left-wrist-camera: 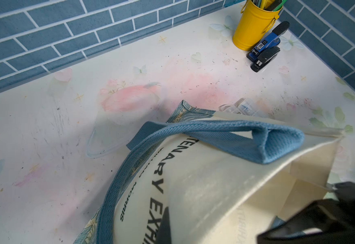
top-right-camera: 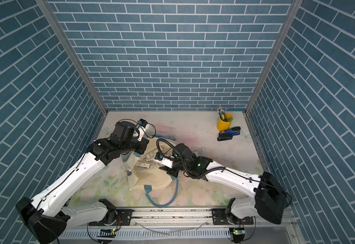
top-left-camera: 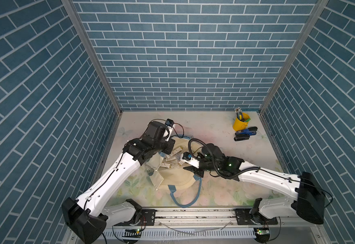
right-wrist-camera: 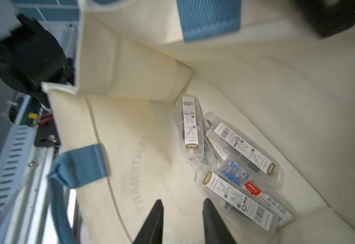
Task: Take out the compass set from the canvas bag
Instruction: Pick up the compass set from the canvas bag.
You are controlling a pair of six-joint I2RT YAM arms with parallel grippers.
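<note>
Lying on a pale floral-printed tabletop [top-left-camera: 214,131] walled by blue brick-pattern panels [top-left-camera: 193,63], the cream canvas bag [top-left-camera: 176,179] gapes, its rim pinched by the left gripper [right-wrist-camera: 65,70]. Inside it, clear plastic compass set cases [right-wrist-camera: 237,202] lie just beside the right gripper [right-wrist-camera: 182,202], whose jaws stand apart.

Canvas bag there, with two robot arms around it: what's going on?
The left gripper is shut on the rim of the canvas bag, holding its mouth open. The right gripper hangs open at the mouth, holding nothing, aimed at several clear-cased compass sets lying in the bottom of the bag. None of those is gripped yet.
</note>
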